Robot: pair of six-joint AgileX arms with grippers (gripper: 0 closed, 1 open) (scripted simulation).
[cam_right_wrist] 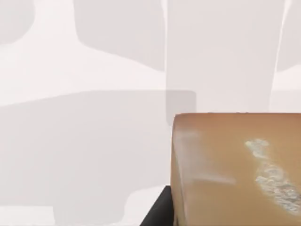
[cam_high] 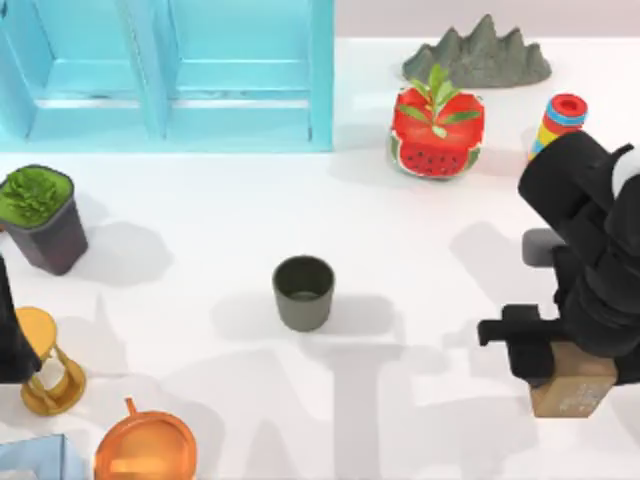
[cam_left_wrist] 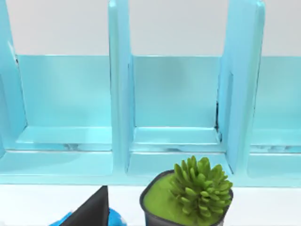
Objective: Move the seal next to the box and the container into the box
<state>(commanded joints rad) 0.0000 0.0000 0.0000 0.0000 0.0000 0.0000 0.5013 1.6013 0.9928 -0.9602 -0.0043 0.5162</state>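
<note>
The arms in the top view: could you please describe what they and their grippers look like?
The right arm is matte black and bulky, built of rounded segments, with a pale grey-white patch near its upper end and a blocky black right gripper. The left arm appears as a plain black sliver at the table's left edge. No cables or markings are visible.

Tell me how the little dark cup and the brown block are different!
The cup is round and dark grey-green; the block is boxy and tan-brown with pale scuffs. The cup stands alone mid-table, open end up; the block sits at the table's right with the right gripper over it. Both look about the same size.
</note>
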